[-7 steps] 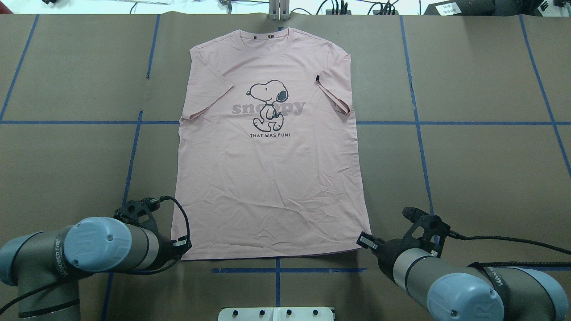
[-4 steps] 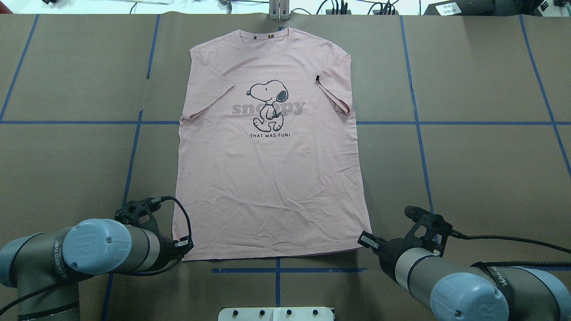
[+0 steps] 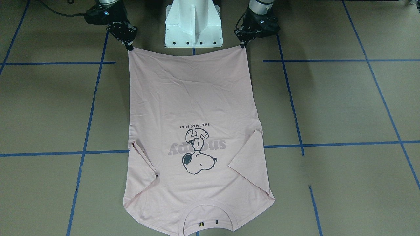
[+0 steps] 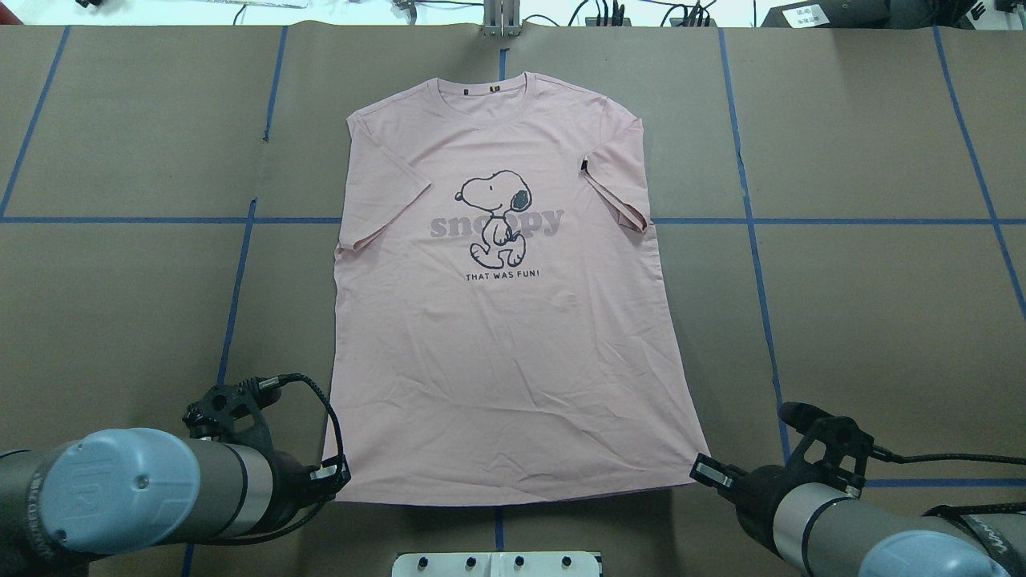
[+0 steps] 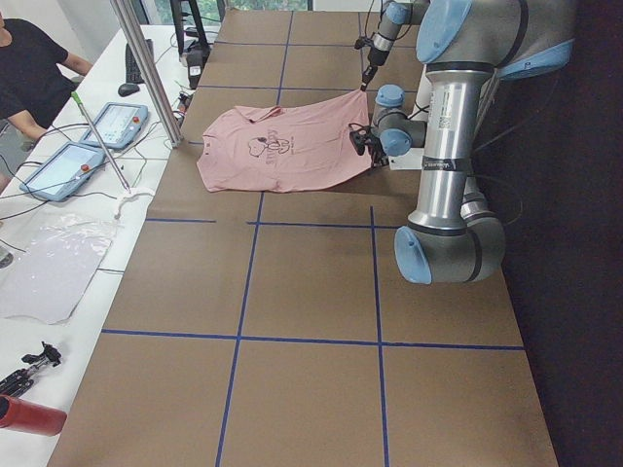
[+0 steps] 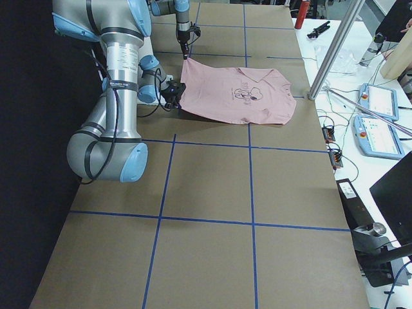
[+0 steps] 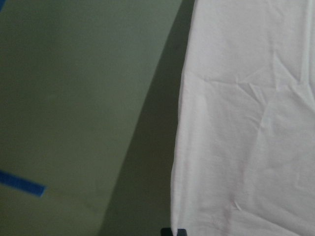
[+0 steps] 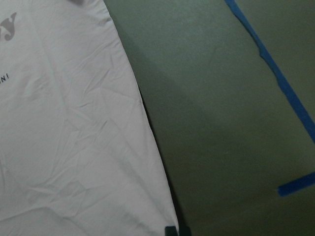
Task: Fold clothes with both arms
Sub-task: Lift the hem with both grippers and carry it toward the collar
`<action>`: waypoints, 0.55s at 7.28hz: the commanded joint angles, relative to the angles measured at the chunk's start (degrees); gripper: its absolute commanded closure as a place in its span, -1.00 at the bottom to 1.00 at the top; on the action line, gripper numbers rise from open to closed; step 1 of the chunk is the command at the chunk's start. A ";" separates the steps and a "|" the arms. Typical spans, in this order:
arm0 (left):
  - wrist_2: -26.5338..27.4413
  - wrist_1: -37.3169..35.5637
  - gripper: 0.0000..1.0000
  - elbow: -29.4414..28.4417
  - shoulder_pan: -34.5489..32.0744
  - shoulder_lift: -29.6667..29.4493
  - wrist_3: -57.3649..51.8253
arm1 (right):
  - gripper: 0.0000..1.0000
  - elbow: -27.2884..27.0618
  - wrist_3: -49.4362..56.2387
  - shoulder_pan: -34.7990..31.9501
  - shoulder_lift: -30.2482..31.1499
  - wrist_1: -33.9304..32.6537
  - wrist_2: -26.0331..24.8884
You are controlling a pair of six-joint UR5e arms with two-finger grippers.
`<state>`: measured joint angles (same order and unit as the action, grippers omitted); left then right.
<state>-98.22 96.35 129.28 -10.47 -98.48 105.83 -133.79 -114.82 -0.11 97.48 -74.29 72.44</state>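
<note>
The pale pink T-shirt (image 4: 505, 361) lies print side up on the brown table, collar (image 4: 481, 86) at the far end and the Snoopy print (image 4: 497, 220) facing me. My left gripper (image 4: 337, 478) is shut on the near left hem corner, and my right gripper (image 4: 705, 469) is shut on the near right hem corner. From the front, the left gripper (image 3: 242, 46) and right gripper (image 3: 130, 48) hold the hem (image 3: 187, 54) sagging in a shallow curve between them. In both side views the hem end of the T-shirt (image 5: 341, 146) hangs raised off the table, with a shadow beneath it.
The white pedestal base (image 3: 193, 26) stands just behind the hem. Blue tape lines (image 4: 753, 221) cross the table. Past the far edge are a metal pole (image 5: 146, 68), teach pendants (image 5: 112, 125), cables and a person (image 5: 29, 68).
Both grippers have drawn back toward the robot's base, dragging the T-shirt nearer and slightly to the right. The collar now lies away from the far edge.
</note>
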 commanded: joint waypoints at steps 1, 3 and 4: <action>-4.86 -1.95 1.00 4.31 0.54 -0.22 2.34 | 1.00 -2.17 -1.46 1.96 1.92 0.02 0.16; -4.26 -1.78 1.00 3.70 1.07 -1.01 8.43 | 1.00 -3.93 -0.85 -1.18 1.14 0.02 0.25; -4.09 -1.78 1.00 2.22 0.89 -1.18 7.90 | 1.00 -2.89 0.55 -3.12 -1.13 -0.15 0.94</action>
<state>-102.39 94.57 132.65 -9.51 -99.36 113.32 -137.17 -115.47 -0.82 98.28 -74.31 72.82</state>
